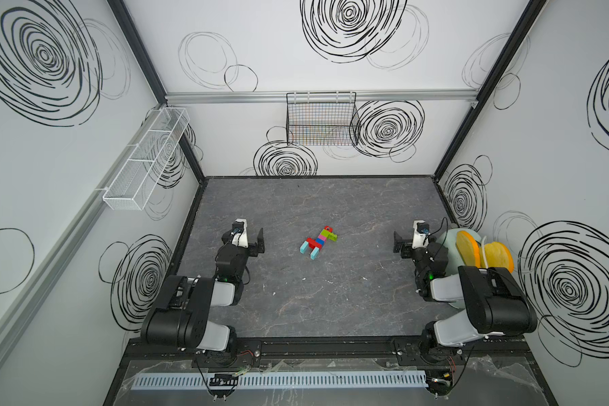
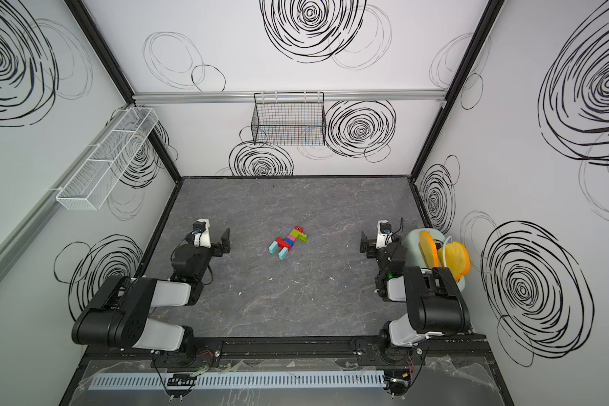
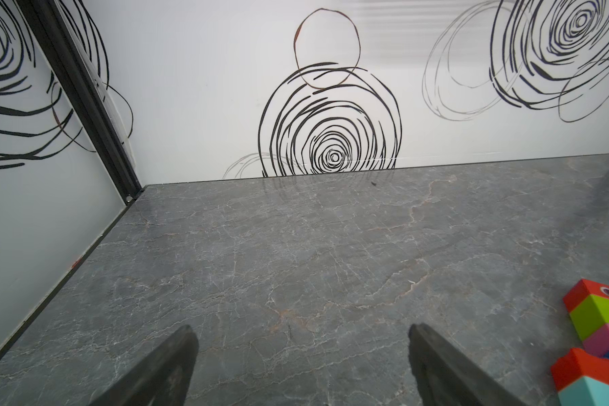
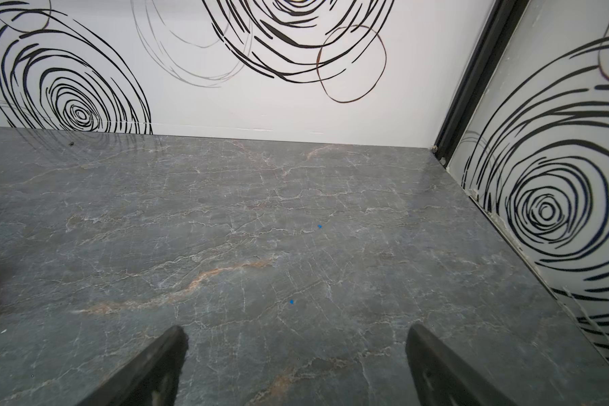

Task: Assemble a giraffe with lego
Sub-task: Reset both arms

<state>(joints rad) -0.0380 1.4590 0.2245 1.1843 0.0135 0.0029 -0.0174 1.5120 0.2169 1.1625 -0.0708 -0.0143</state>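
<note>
cable duct: a slotted pale cable duct (image 1: 278, 379) runs along the near edge, in front of both arm bases.
table: dark grey marbled table (image 1: 331, 298), seen in both top views.
left gripper: left gripper (image 1: 250, 234) is over the left side of the table, jaws spread wide and holding nothing; the left wrist view (image 3: 301, 334) shows only bare table between its fingers.
right gripper: right gripper (image 1: 408, 236) is over the right side, likewise released and empty; bare table lies between its fingers in the right wrist view (image 4: 296, 330).
giraffe: the giraffe (image 1: 319, 242) lies on its side near the middle of the table, between the two grippers and well apart from both; cyan legs point toward the near side, the red eyed brick toward the far right. it also shows in a top view (image 2: 288, 242) and at the edge of the left wrist view (image 3: 598, 337).
toast slices: yellow toast slices (image 1: 466, 247) stand upright in a pale green holder (image 1: 443, 239) by the right wall, just behind the right gripper.
white mesh basket: white mesh basket (image 1: 148, 158) hangs on the left wall.
black wire basket: black wire basket (image 1: 322, 119) hangs on the far wall.
</note>
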